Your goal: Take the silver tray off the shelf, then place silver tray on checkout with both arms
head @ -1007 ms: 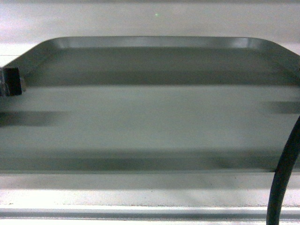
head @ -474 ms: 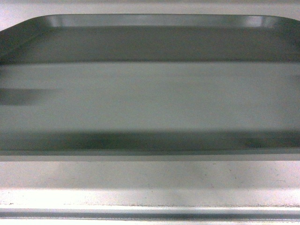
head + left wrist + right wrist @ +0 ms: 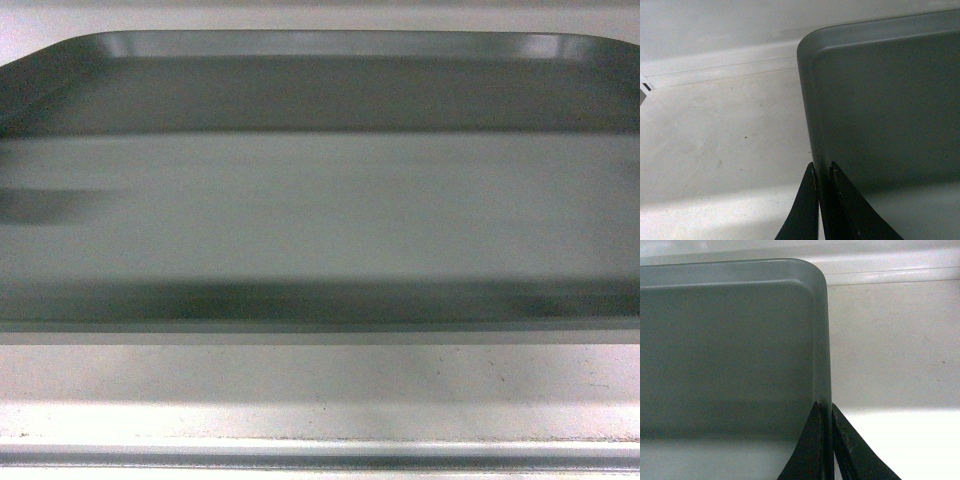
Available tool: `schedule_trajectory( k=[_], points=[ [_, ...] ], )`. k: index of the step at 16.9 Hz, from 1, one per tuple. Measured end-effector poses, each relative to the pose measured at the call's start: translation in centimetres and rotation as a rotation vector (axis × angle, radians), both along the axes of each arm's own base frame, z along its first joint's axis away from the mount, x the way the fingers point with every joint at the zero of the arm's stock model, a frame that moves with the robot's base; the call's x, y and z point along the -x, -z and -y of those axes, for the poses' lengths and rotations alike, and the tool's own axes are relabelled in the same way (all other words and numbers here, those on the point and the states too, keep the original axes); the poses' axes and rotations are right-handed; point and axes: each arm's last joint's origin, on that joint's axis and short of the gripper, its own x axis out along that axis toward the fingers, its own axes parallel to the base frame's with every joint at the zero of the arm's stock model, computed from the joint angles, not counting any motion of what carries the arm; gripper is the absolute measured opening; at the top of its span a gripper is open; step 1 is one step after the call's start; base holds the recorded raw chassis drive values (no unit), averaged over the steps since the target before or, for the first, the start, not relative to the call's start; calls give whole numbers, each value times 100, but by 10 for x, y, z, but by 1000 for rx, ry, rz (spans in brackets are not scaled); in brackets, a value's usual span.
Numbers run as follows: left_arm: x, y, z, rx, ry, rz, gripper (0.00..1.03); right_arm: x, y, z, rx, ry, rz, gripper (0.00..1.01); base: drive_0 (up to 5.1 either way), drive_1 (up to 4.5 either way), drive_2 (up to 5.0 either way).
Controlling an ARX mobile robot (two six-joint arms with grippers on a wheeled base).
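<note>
**Silver tray clamped at both side rims over the white shelf**

The white painted metal shelf board (image 3: 715, 145) is seen beneath and around the load in all three views, with its white back panel (image 3: 710, 25) behind. Over it is held one large rectangular dull grey-silver metal tray (image 3: 320, 200) with rounded corners and a low sloped rim; in the head view it fills nearly the whole width. Whether it is lifted clear or resting on the board cannot be told for certain, since no gap is plainly shown.

The tray is gripped at two opposite rims, presumably so that so wide a load is kept level and is not tipped by a one-sided hold. Two end effectors are counted. The left end effector (image 3: 822, 200) is closed almost fully, with the tray's left rim pinched between its black jaws. The right end effector (image 3: 826, 445) is likewise nearly closed, on the right rim. The checkout desk is not in view.
</note>
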Motion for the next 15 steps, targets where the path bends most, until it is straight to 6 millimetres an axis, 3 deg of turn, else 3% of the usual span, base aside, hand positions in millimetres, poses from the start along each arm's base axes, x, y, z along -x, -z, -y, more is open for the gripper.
schedule_trajectory(
  k=[15],
  points=[
    [0, 0, 0, 0, 0, 0, 4, 0, 0, 0, 0, 0, 0, 3, 0, 0, 0]
  ],
)
